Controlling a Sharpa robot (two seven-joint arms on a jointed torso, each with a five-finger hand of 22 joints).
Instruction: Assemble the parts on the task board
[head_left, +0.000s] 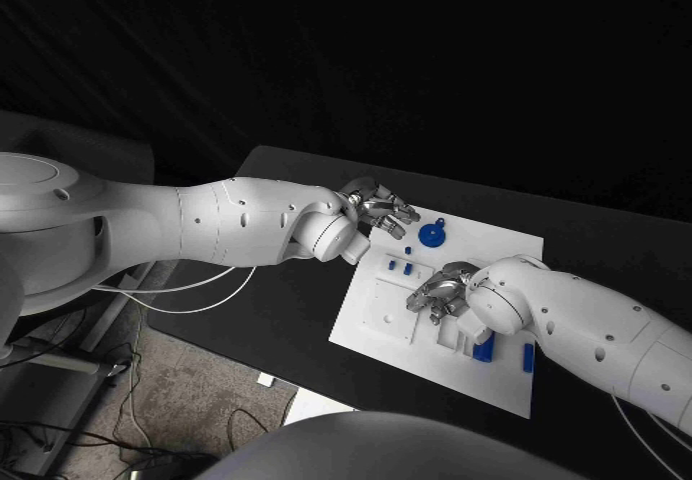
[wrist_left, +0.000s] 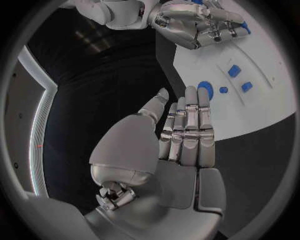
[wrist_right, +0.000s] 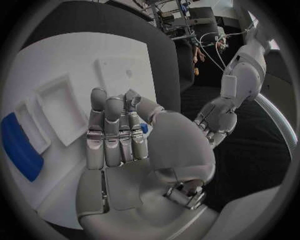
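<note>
The white task board (head_left: 378, 325) lies in the middle of the black table. My left hand (head_left: 378, 212) hovers at the board's far left corner with straight fingers and holds nothing; the left wrist view shows its flat palm (wrist_left: 181, 137). My right hand (head_left: 440, 293) is over the board's middle. In the right wrist view a small blue part (wrist_right: 144, 128) sits pinched between its thumb and the side of its fingers (wrist_right: 115, 130). A round blue part (head_left: 431, 236) (wrist_left: 205, 91) and three small blue pieces (head_left: 400, 267) lie on the board between the hands.
Two long blue parts (head_left: 485, 347) (head_left: 528, 357) stand near the board's right edge. White rectangular recesses (wrist_right: 62, 100) lie on the board under my right hand. Cables and floor clutter (head_left: 173, 300) lie beyond the table's left edge.
</note>
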